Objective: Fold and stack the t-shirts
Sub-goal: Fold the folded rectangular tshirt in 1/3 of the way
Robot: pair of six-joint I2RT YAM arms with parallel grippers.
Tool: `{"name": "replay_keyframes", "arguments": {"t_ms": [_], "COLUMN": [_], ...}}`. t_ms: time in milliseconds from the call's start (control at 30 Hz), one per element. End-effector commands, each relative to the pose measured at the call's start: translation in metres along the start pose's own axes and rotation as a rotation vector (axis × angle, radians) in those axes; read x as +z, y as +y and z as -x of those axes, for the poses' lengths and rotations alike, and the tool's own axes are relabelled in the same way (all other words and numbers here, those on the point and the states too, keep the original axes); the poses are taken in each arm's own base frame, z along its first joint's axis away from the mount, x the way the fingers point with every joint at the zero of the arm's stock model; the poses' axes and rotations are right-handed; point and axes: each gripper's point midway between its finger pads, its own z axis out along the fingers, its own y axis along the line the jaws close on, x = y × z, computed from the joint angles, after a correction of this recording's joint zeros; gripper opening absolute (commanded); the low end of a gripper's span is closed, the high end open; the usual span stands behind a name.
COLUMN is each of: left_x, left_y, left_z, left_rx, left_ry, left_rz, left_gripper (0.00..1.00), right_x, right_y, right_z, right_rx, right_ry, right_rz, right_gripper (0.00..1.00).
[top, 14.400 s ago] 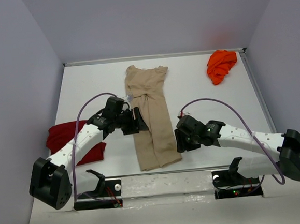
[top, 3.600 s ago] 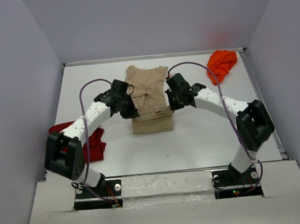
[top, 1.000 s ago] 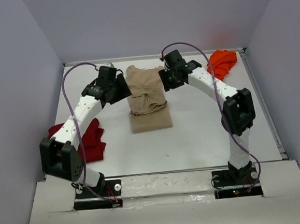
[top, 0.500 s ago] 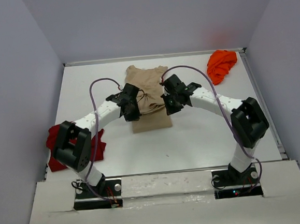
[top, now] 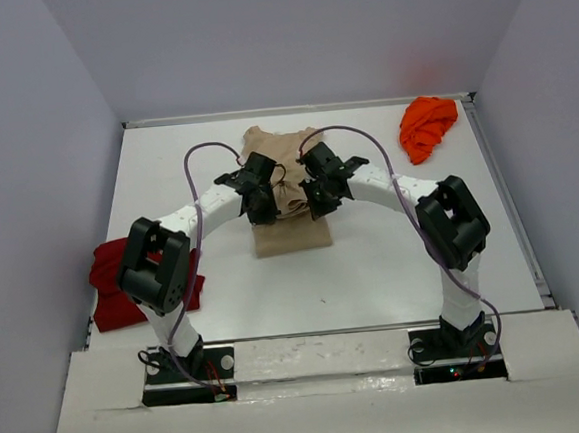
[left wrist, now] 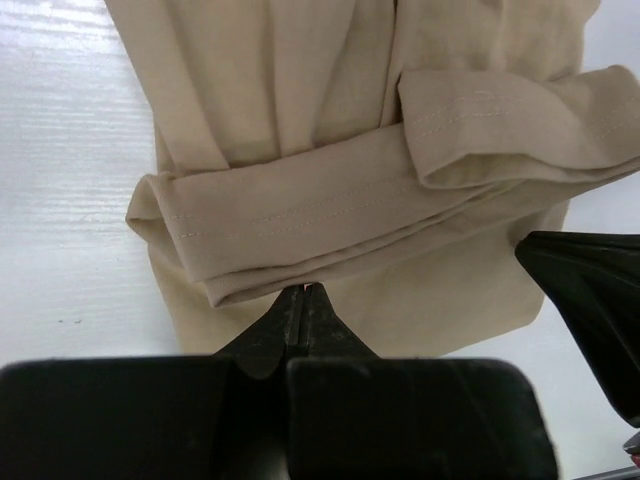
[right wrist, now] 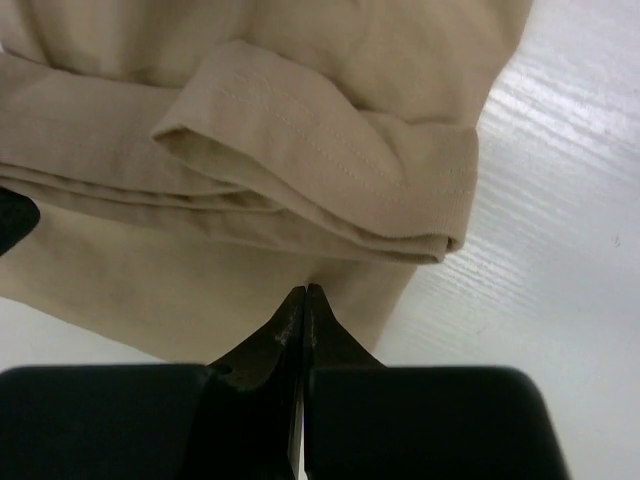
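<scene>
The tan t-shirt [top: 291,234] lies folded lengthwise mid-table, with its lower part doubled up so the hem forms a thick fold across it. My left gripper [top: 261,205] is at the left end of that fold and my right gripper [top: 318,196] at the right end. In the left wrist view the left gripper [left wrist: 302,290] is shut, its tips touching the fold's edge on the tan t-shirt [left wrist: 330,120]. The right gripper [right wrist: 305,290] is shut just short of the fold on the tan t-shirt [right wrist: 300,120], with no cloth between its jaws. The dark red t-shirt [top: 109,281] lies crumpled at the left. The orange t-shirt [top: 428,125] is bunched at the back right.
White table [top: 394,268] with a raised rim and grey walls on three sides. The right gripper's black finger [left wrist: 590,300] shows at the right of the left wrist view. Both arms arch inward over the table's centre.
Both grippers came to the fold in the shirt's middle, drew closer together and went from open to shut.
</scene>
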Motion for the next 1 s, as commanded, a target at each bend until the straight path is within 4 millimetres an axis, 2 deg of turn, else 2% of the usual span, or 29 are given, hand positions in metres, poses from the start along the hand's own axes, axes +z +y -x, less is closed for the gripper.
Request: {"name": "replay_keyframes", "arguments": {"t_ms": [0,333,500,700,833,867,900,933,967], "left_x": [-0.007,-0.004,-0.003,-0.002,0.000,0.002,0.002,0.003,0.003], "left_y": [-0.013,-0.016,-0.008,0.004,0.012,0.015,0.018,0.018,0.022], "left_z": [0.024,0.032,0.035,0.040,0.053,0.060,0.061,0.070,0.078], "left_rx": [0.020,0.025,0.016,-0.006,-0.040,-0.058,-0.069,-0.077,-0.095], "left_ry": [-0.050,-0.054,-0.053,-0.056,-0.060,-0.059,-0.055,-0.060,-0.074], "left_rz": [-0.018,-0.019,-0.011,0.001,0.022,0.025,0.024,0.025,0.037], "left_gripper": [0.00,0.00,0.00,0.00,0.00,0.00,0.00,0.00,0.00], "right_x": [0.001,0.003,0.011,0.024,0.037,0.037,0.041,0.047,0.046], "right_y": [0.009,0.010,0.000,-0.001,-0.007,-0.016,-0.015,-0.024,-0.028], "right_z": [0.031,0.045,0.050,0.051,0.054,0.062,0.064,0.065,0.075], "right_rx": [-0.035,-0.054,-0.038,-0.029,-0.023,-0.006,-0.009,-0.009,-0.009], "right_ry": [-0.076,-0.083,-0.077,-0.058,-0.040,-0.052,-0.051,-0.048,-0.067], "right_rz": [0.024,0.009,-0.007,0.013,0.027,0.024,0.028,0.013,0.006], "right_gripper": [0.00,0.00,0.00,0.00,0.00,0.00,0.00,0.00,0.00]}}
